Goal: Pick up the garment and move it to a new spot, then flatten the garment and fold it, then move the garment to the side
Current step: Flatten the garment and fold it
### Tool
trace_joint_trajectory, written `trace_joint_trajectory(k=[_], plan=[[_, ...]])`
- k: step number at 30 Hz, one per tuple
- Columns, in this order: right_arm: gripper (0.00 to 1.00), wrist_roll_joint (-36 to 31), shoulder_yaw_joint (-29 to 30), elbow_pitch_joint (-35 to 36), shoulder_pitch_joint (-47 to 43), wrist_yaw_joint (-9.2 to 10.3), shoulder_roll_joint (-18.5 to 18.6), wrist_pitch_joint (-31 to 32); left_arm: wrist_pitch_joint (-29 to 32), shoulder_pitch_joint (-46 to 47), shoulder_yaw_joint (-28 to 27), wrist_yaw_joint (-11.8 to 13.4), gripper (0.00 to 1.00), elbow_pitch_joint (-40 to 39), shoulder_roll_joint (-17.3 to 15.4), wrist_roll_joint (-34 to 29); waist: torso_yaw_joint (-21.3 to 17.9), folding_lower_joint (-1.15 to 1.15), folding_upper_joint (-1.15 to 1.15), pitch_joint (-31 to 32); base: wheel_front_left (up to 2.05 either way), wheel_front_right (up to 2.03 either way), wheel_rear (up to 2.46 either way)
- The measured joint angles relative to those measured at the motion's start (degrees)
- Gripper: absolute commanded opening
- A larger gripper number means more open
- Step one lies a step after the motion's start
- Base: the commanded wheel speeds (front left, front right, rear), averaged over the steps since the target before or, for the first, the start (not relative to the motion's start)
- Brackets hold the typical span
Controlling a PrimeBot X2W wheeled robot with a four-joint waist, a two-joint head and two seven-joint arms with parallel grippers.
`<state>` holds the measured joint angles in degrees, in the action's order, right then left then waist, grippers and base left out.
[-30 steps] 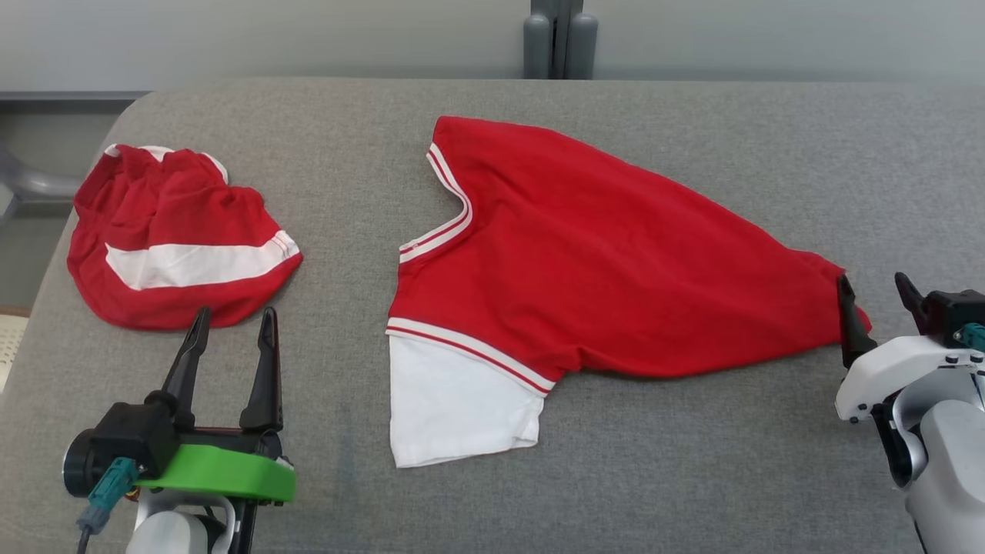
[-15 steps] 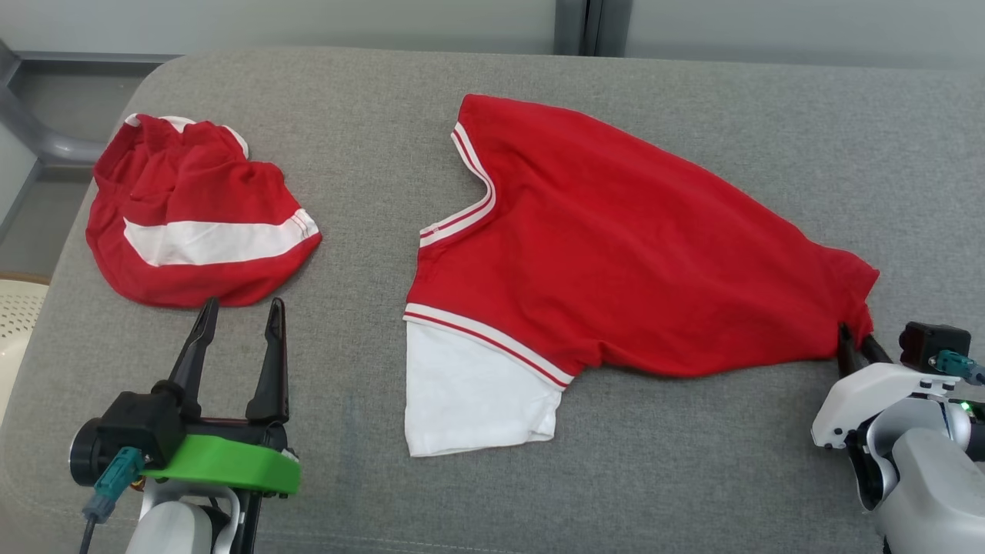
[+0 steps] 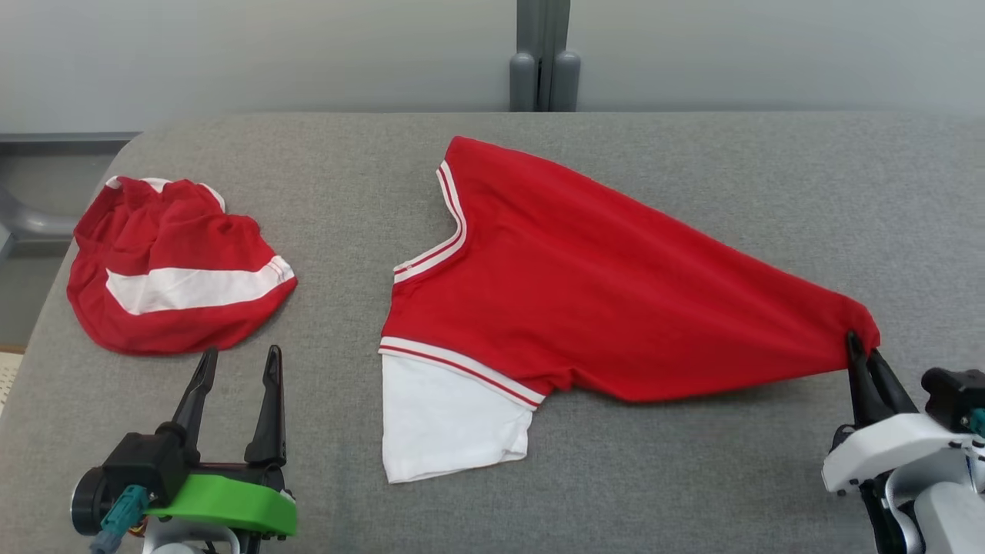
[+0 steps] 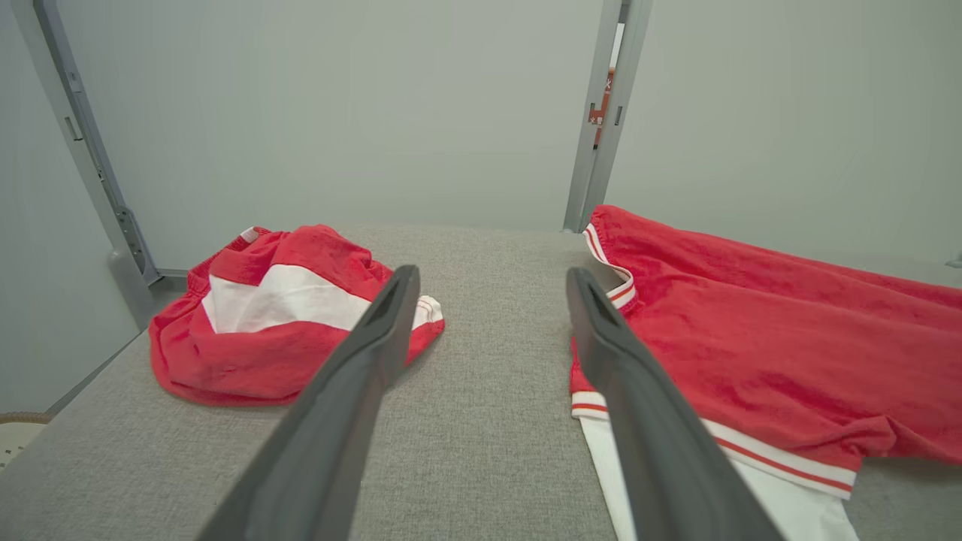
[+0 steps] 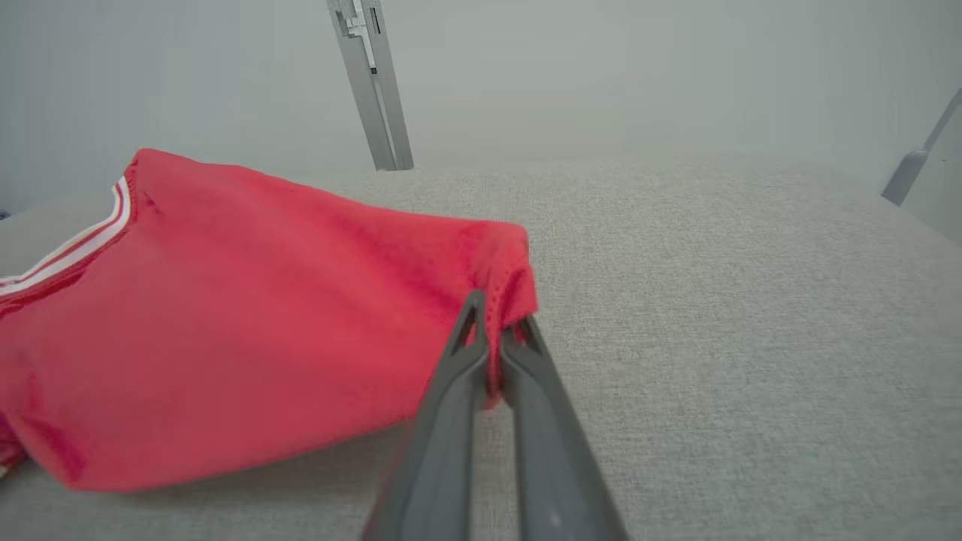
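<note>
A red garment [image 3: 585, 300] with white-striped trim and a white sleeve lies spread across the grey padded table [image 3: 692, 169]. It narrows to a bunched corner at the right. My right gripper [image 3: 860, 350] is shut on that corner, and in the right wrist view red cloth is pinched between the fingertips of the right gripper [image 5: 496, 323], with the garment [image 5: 225, 338] stretching off to the left. My left gripper [image 3: 237, 362] stands open at the lower left, holding nothing. In the left wrist view the garment [image 4: 751, 330] lies to the right of the fingers [image 4: 376, 330].
A second red and white garment [image 3: 173, 265] lies crumpled at the table's left end, just beyond my left gripper; the left wrist view shows it [image 4: 285, 315] ahead and to the left. A grey post [image 3: 541, 54] stands behind the table against the pale wall.
My right gripper went from open to shut on the garment's right corner, and the cloth there is drawn out into a taut point. The head camera shifted. My left gripper stayed put.
</note>
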<state>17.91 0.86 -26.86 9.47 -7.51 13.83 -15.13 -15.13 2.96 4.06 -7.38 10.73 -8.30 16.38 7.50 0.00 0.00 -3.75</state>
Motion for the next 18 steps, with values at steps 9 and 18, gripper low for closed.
trace_joint_trajectory(k=[9,18], plan=[[0.00,2.3,4.4,13.3,-10.1,-0.03,0.5,4.0,0.0,-0.9,0.0,0.0,1.00,-0.3,0.5,-0.3,-2.1,0.00,0.00,1.7,0.00,0.00,0.00],[0.00,-1.5,1.1,13.4,-1.0,-0.02,1.7,7.2,0.0,0.0,1.9,0.0,1.00,0.4,0.9,0.0,-0.1,0.00,0.00,0.7,0.00,0.00,0.00]])
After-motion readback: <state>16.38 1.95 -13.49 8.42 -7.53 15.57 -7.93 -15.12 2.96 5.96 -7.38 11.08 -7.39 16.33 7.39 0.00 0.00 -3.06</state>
